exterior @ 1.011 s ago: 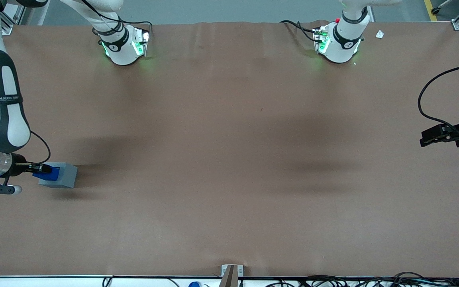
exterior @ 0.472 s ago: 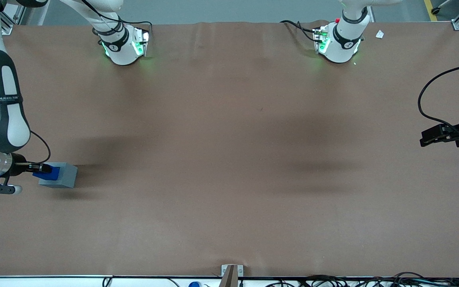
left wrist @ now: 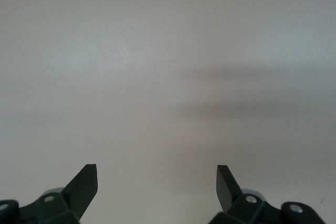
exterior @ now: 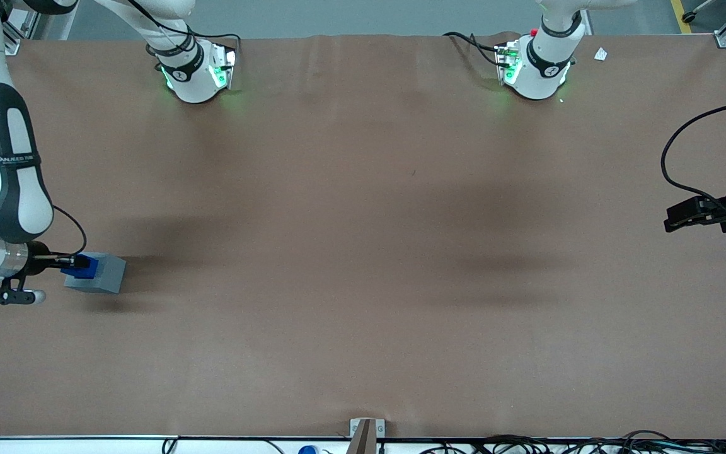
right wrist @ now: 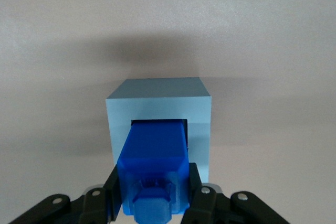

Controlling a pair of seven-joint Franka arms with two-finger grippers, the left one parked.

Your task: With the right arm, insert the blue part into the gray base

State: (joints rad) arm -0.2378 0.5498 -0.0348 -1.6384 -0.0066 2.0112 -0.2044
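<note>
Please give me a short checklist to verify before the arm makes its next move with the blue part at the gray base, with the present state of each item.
1. Grasp: gripper is shut on the blue part: ok.
2. Alignment: in the right wrist view the blue part sits in line with the recess of the gray base: ok.
3. Insertion depth: the blue part's end is at or just inside the recess; whether it is fully seated: cannot tell.
4. Base position: the gray base lies on the table at the working arm's end: ok.
5. Part tilt: appears straight, but side angle is hidden: cannot tell.
</note>
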